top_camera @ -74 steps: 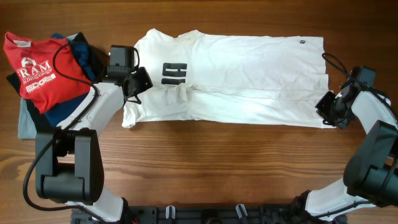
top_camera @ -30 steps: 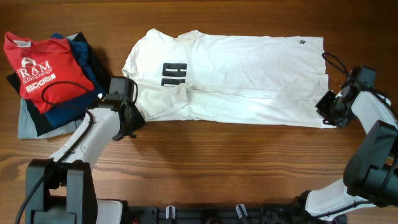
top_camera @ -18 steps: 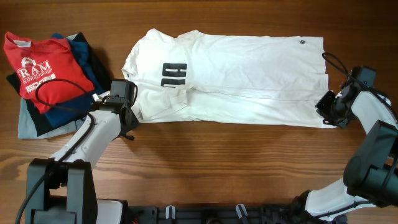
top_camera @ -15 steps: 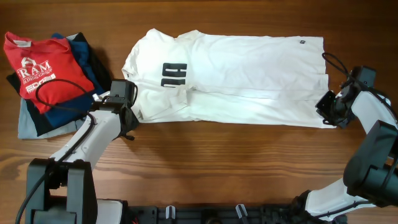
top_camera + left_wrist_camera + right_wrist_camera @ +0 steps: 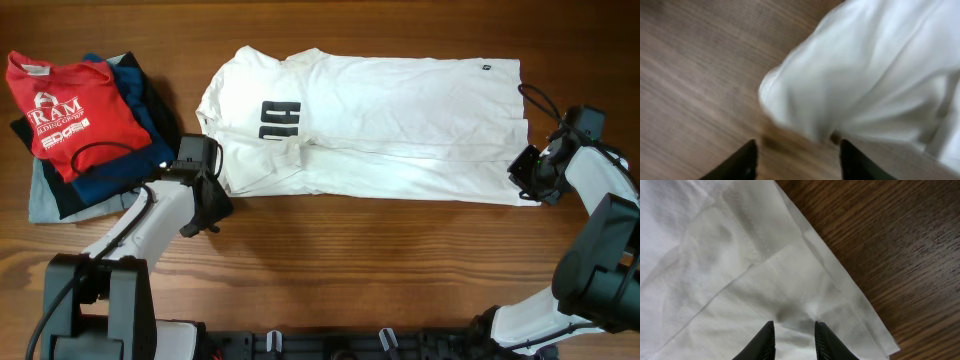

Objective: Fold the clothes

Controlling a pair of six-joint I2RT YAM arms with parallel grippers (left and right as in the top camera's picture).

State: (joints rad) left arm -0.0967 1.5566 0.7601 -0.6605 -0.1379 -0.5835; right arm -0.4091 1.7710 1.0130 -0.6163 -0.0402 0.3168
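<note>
Spread flat across the far half of the wooden worktop [image 5: 350, 270]: white T-shirt [image 5: 400, 120], collar end towards the left, hem towards the right edge, black lettering only partly showing. At the far left corner, a pile of dark garments [image 5: 140, 100] topped by a red T-shirt [image 5: 60, 110]. Low over bare wood off the shirt's near left sleeve, left gripper [image 5: 797, 160], jaws apart and holding nothing, cloth edge just ahead of the fingertips. At the near right hem corner, right gripper [image 5: 792, 342], jaws narrowed and empty over the puckered fabric of the white T-shirt.
</note>
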